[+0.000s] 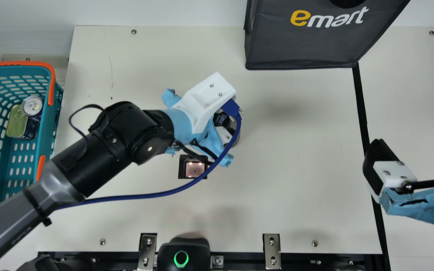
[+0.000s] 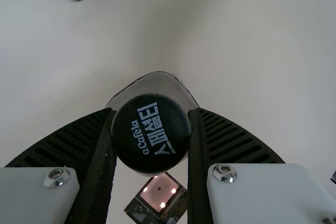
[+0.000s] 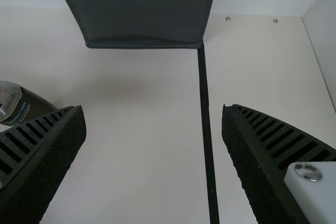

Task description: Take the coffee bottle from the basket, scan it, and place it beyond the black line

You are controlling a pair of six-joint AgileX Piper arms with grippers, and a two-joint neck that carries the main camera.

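Black cap pinched between the ribbed pads of my left gripper (image 2: 152,113): that is my hold on the coffee bottle (image 2: 151,134). Taking the scanner (image 1: 194,170) as reference, I find the blue cable (image 1: 187,185) crossing its edge in the main view, and the bottle just beyond and to its right. Contact between bottle base and desk (image 1: 296,169) I cannot tell.

I judge scanning to be the step in hand; whether a read has registered is undetermined. Recommended: bring the body over the scanner's lit window, tilt it until the printed code faces down, and pause there. The hold is high, on the cap only, so the smooth body could swing or slip if I turn the wrist sharply. The cable should be kept off the window.

Farther off, left of the scanner, stands the basket (image 1: 47,126) containing a silver-topped can (image 1: 32,105) and a flat tin (image 1: 16,122). Well right of the scanner runs the black line (image 1: 360,101), my right gripper (image 3: 152,114) over it, fingers spread; it would not obstruct a direct carry to the scanner. Beyond the scanner, at the far side, stands a dark bag (image 1: 300,45), best passed on its near side.
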